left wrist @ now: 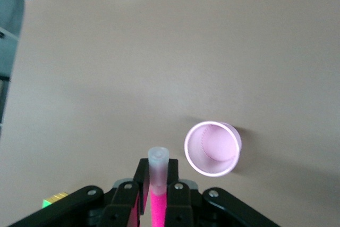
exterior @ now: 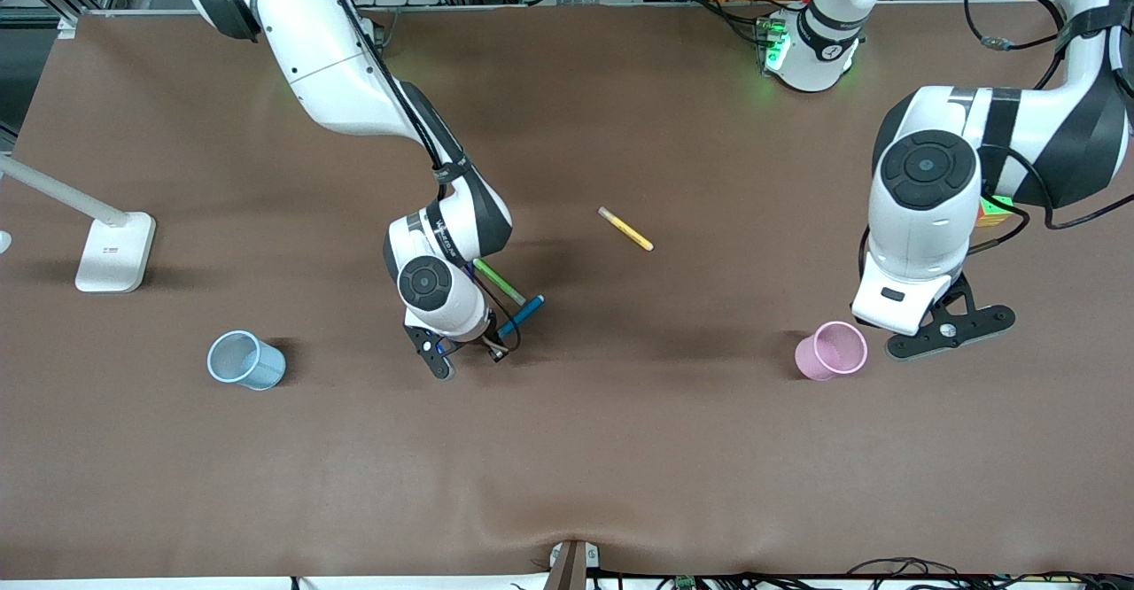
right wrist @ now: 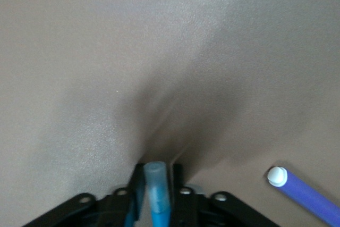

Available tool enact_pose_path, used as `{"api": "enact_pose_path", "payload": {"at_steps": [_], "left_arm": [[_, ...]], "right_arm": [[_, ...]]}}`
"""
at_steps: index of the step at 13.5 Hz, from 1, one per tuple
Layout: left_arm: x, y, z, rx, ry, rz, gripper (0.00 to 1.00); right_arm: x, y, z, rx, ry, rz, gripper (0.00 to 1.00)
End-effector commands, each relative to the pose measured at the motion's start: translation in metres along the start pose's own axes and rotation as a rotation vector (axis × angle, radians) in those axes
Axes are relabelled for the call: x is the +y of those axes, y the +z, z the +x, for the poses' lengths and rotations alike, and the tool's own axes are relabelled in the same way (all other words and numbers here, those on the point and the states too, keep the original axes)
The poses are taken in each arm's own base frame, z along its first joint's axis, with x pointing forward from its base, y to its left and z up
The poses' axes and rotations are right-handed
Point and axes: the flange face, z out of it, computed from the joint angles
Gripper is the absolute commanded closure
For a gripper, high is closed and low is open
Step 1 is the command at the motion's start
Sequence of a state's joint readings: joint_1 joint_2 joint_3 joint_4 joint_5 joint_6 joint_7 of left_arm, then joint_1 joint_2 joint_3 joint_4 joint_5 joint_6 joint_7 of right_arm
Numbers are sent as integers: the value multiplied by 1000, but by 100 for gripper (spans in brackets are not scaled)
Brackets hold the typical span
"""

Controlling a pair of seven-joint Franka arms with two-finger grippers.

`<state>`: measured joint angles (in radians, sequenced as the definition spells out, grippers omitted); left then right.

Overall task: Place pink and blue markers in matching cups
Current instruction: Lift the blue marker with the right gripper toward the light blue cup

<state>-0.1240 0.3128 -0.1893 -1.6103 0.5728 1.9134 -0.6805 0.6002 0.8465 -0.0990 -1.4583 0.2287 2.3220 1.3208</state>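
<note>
**Both markers gripped, cups waiting**

Brown matte tabletop, slightly rippled near the front edge. Right gripper low at mid-table, clamped on the blue marker, a slim pen with a frosted cap. Green marker and purple marker lie just beside it. Left gripper up in the air beside the pink cup, pinching the pink marker, pale cap forward. Pink cup round, tapered, upright. Blue cup, mesh-walled, stands toward the right arm's end. Yellow marker lies alone, farther from the front camera.
</note>
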Motion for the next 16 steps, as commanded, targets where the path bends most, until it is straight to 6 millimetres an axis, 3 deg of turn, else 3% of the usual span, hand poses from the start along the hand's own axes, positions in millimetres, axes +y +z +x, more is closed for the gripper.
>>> {"api": "enact_pose_path", "payload": {"at_steps": [1, 5, 8, 10, 13, 16], "left_arm": [[1, -2, 8, 62, 47, 44, 100], [19, 17, 14, 106, -14, -5, 100], [27, 26, 28, 135, -61, -40, 100], [31, 33, 36, 164, -89, -78, 100], [37, 73, 43, 231, -137, -64, 100], [45, 92, 40, 266, -165, -17, 100]], "right_arm": [[-3, -3, 1, -1, 17, 14, 100], [-16, -43, 18, 16, 8, 57, 100], [-24, -86, 53, 23, 20, 22, 100], [-31, -119, 64, 52, 0, 2, 100], [-30, -167, 80, 80, -109, 37, 100], [-8, -220, 128, 110, -202, 20, 100]]}}
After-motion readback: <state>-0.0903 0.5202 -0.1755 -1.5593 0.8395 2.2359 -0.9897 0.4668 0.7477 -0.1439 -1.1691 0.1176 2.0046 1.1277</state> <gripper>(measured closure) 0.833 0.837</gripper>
